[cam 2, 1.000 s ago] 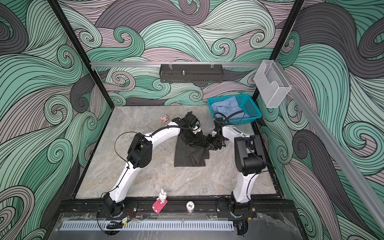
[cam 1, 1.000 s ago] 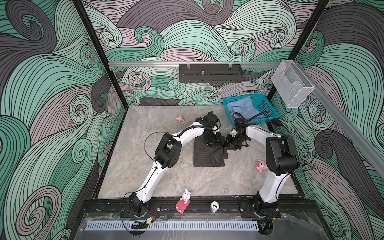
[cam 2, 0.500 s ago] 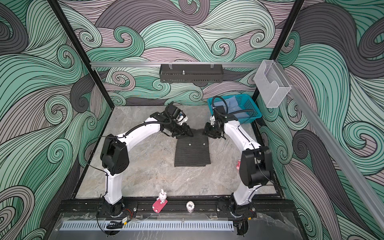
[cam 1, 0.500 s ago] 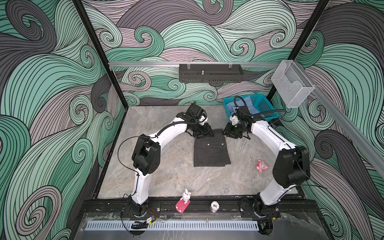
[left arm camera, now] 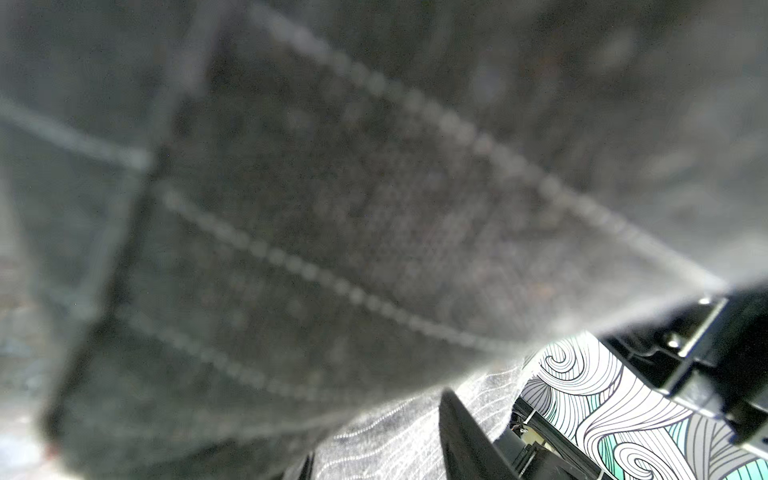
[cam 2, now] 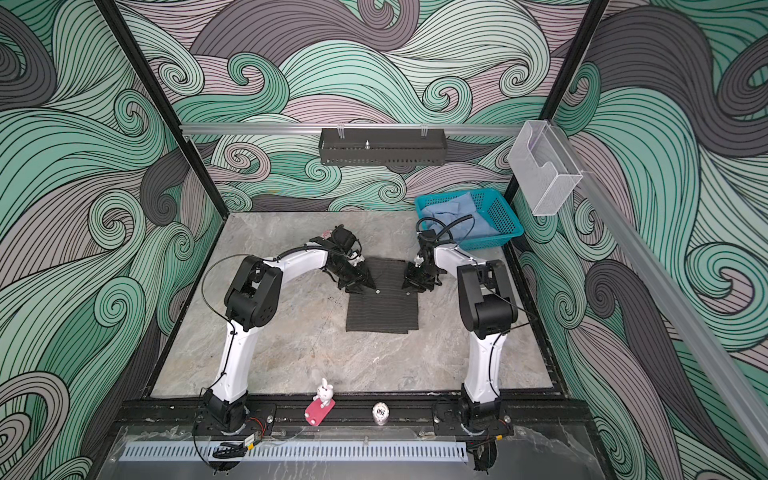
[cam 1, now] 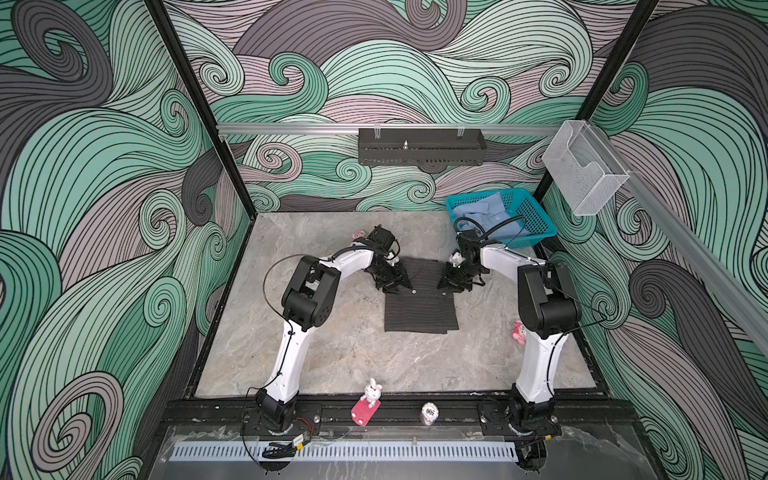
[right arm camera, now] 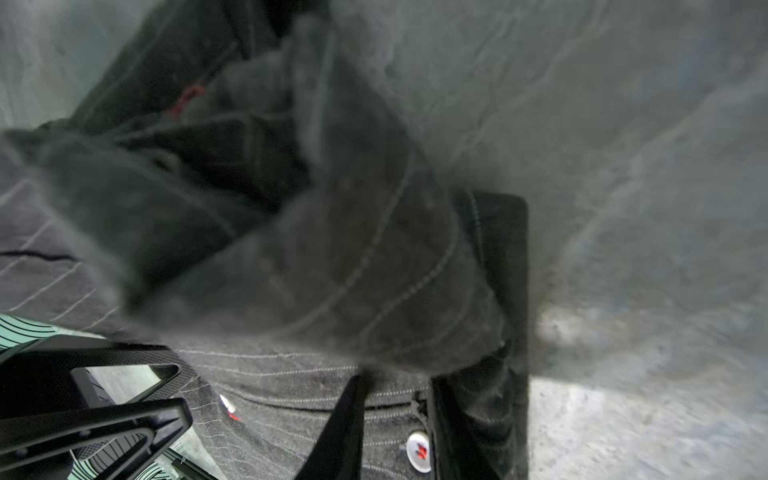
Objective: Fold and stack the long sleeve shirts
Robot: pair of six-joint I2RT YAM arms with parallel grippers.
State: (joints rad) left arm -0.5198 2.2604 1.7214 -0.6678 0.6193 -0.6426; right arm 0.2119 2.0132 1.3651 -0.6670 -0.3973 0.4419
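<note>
Pinstripe shirt [cam 1: 420, 309]: far edge | bunched between right jaws | draping left jaws

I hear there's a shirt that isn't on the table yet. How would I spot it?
Find the marble table, then its far right corner, where a teal basket sits. The blue shirt lies crumpled inside it. Unlike the dark striped shirt spread mid-table, it is plain and pale.

Left hand [cam 1: 404, 288] and right hand [cam 1: 448, 287] at opposite edges of the charcoal shirt [cam 1: 419, 312]; blue shirt [cam 1: 487, 212] — in basket [cam 1: 531, 215]
</note>
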